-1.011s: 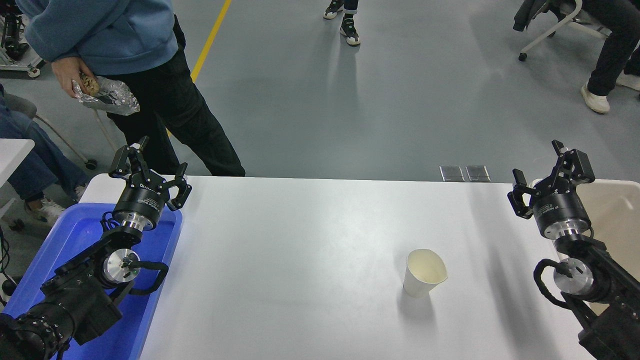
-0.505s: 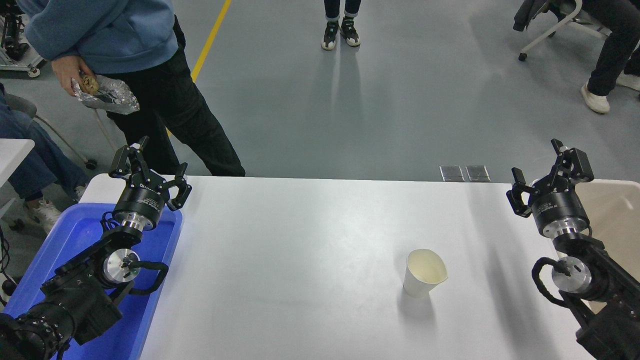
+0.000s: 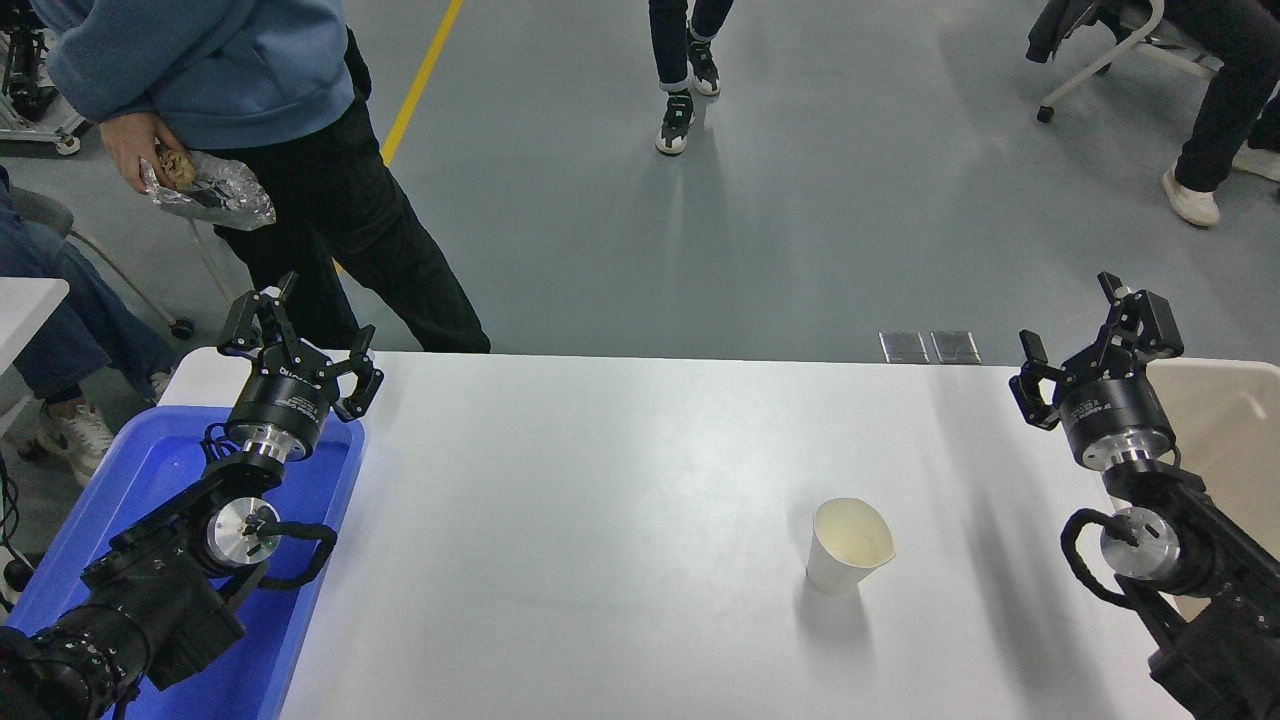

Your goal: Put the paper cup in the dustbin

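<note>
The white paper cup (image 3: 847,546) stands upright on the white table (image 3: 620,520), right of the middle, its cream inside showing. The beige dustbin (image 3: 1232,415) stands at the right edge, partly hidden behind my right arm. My right gripper (image 3: 1090,335) is open and empty, raised over the table's far right, well behind and to the right of the cup. My left gripper (image 3: 300,335) is open and empty, parked at the far left above the blue tray.
A bright blue tray (image 3: 150,470) lies under my left arm at the left edge. A person in a blue top (image 3: 220,70) stands at the table's far left corner holding a foil wrapper (image 3: 205,190). Other people's legs show further back.
My right gripper has crept slightly to the left and further away. A person in the background has walked nearer. The cup and left arm have not moved.
</note>
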